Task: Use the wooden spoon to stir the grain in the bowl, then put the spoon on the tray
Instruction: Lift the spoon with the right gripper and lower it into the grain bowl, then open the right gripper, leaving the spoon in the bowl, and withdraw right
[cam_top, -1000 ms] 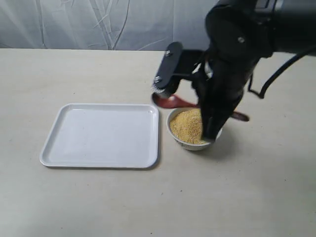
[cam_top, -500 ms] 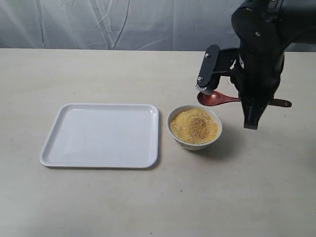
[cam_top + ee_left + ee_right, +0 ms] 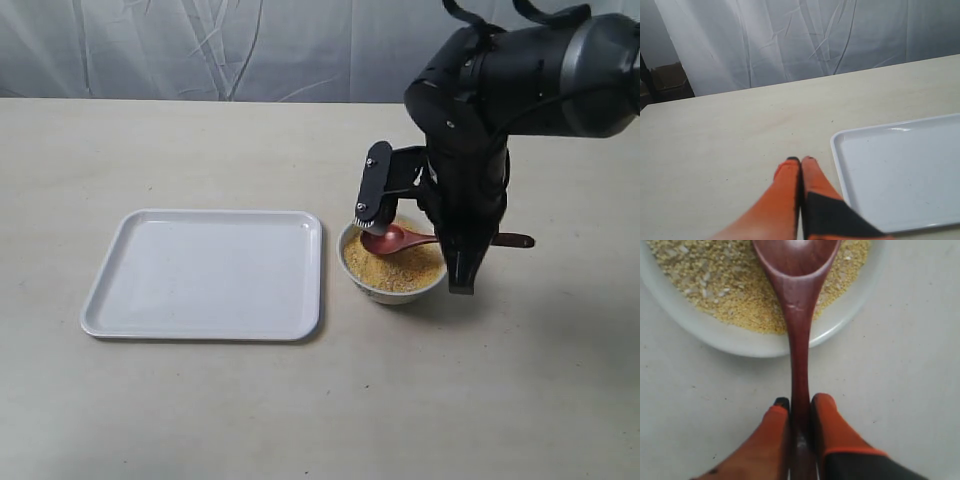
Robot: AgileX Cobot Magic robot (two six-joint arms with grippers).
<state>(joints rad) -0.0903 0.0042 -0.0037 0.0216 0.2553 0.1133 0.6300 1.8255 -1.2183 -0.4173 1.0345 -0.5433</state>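
Right wrist view: rt pincer [image 3: 801, 402] grips wooden spoon [image 3: 797, 300] over bowl [image 3: 740, 342] w/ grain [image 3: 715, 275].

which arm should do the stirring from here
Right. The right gripper is shut on the wooden spoon, whose head is over the grain in the bowl. The left gripper is shut on nothing beside the tray.

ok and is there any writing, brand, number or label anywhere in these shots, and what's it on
None: no word, number, logo or sign can be read in any view.
The tray, bowl, wooden spoon and table are all plain.
The right hand gripping the spoon and the curtain behind show no markings either.
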